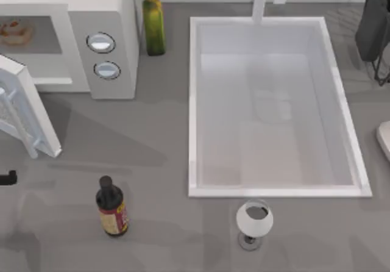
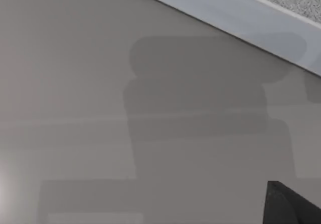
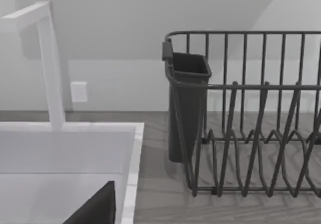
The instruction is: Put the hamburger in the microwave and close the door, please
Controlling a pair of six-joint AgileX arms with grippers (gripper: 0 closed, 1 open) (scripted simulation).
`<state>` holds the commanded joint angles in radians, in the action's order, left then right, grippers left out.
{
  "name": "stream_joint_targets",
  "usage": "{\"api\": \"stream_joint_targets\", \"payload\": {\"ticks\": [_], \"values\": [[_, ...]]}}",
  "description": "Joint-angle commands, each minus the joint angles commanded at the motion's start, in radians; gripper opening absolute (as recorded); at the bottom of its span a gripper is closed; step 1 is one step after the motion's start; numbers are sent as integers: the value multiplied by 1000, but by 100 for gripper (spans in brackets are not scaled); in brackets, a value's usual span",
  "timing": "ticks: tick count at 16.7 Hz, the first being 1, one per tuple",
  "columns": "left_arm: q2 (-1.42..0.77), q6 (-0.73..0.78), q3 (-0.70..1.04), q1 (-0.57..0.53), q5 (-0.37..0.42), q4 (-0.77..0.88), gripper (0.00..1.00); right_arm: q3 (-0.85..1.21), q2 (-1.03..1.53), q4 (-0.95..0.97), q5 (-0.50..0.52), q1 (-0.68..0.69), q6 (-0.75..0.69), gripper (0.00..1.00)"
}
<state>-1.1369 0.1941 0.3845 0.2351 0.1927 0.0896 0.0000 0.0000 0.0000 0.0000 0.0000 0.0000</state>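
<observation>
Burger in, door still ajar

From above, the hamburger (image 1: 17,32) sits inside the microwave (image 1: 91,40), its door (image 1: 24,110) swung open. The right wrist view takes in an empty sink (image 3: 75,133) and dish rack (image 3: 251,133). Neither gripper's grip can be told

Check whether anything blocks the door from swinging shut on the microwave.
Nothing visible does. The hamburger already sits inside the microwave, and the door stands open over bare counter. The left gripper is just beside the door; the dark bottle stands clear.
</observation>
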Motion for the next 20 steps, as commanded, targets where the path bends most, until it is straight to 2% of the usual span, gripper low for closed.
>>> {"api": "stream_joint_targets", "payload": {"ticks": [4, 11, 20], "values": [[73, -120, -38, -149, -107, -11, 0, 0, 0, 0, 0, 0, 0, 100], [61, -132, -28, -159, -116, -19, 0, 0, 0, 0, 0, 0, 0, 100], [-365, -149, 216, -191, -135, -186, 0, 0, 0, 0, 0, 0, 0, 100]]}}
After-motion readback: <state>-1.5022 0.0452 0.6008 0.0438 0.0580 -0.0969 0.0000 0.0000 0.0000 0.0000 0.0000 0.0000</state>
